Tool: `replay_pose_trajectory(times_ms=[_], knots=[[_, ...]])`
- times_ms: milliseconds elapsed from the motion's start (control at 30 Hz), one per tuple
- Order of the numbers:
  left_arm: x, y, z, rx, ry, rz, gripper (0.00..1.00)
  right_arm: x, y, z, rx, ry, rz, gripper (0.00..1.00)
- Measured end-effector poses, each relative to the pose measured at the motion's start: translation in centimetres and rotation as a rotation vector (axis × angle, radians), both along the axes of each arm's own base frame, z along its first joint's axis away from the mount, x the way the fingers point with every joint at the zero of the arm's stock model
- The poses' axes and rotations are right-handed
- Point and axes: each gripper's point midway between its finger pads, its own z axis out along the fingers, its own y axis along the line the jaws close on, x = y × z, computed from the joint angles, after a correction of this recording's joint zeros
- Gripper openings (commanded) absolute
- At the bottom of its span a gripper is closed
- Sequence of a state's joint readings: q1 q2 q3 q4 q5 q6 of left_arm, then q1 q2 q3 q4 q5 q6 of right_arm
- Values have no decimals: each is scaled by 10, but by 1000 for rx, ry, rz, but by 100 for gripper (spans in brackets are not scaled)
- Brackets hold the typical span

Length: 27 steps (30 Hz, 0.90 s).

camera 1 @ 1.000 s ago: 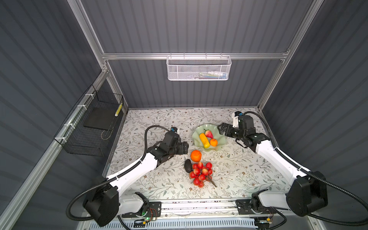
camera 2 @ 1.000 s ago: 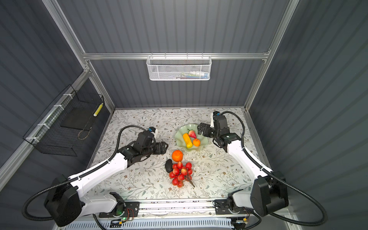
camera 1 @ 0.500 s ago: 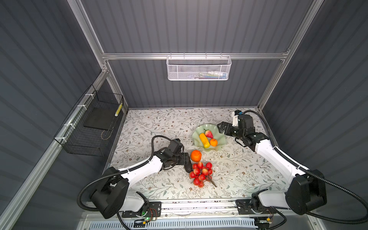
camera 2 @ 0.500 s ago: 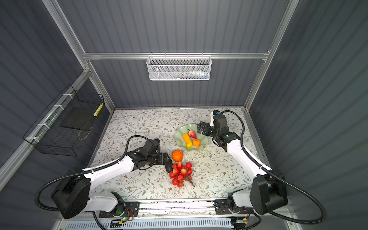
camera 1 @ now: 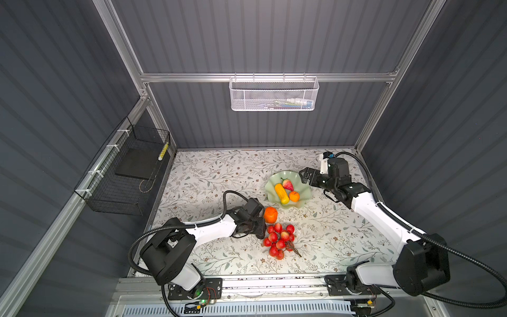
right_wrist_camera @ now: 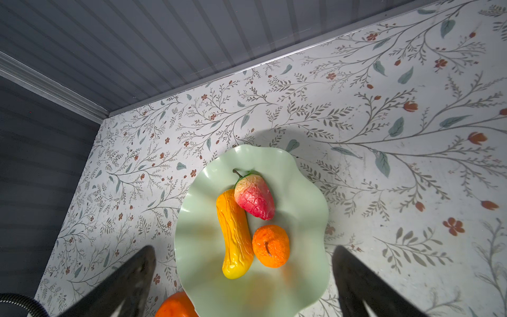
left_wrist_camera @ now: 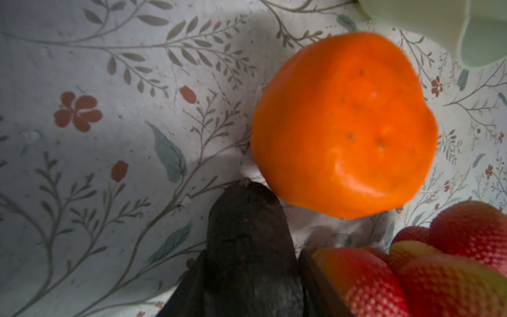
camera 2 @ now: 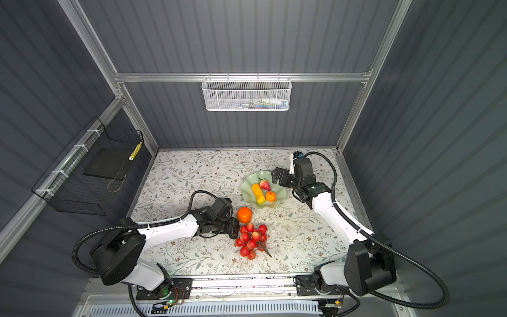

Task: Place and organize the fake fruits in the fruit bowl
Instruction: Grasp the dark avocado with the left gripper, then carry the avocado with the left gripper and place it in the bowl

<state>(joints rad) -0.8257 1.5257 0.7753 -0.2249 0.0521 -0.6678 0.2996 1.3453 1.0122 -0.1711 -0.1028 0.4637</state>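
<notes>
The left end effector (left_wrist_camera: 252,255) pinches the avocado (left_wrist_camera: 244,216) beside the large orange (camera 1: 270,214) mid-tabletop. The right end effector (right_wrist_camera: 242,249), spread wide, hovers by the bowl (camera 1: 271,189), which holds three fruits.

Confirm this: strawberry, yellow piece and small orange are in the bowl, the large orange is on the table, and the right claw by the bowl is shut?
Not quite. The right claw is open: the right wrist view shows its fingers spread wide apart. The rest stands: strawberry, yellow piece and small orange in the bowl, large orange on the table.
</notes>
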Motion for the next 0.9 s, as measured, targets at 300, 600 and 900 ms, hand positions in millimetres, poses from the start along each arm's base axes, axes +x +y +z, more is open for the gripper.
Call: replay_pose_trajectory(times_ms=[300,600,900], knots=[[12,20,73,32,-172,8,35,1,0,1,1,-5,-1,99],[96,-64,179,-43,-465,-139,35,-7,-12,7,3,-41,-50,99],[154,-162,124,-56,-429,-322,36,-47,-58,38,18,-192,-217,99]])
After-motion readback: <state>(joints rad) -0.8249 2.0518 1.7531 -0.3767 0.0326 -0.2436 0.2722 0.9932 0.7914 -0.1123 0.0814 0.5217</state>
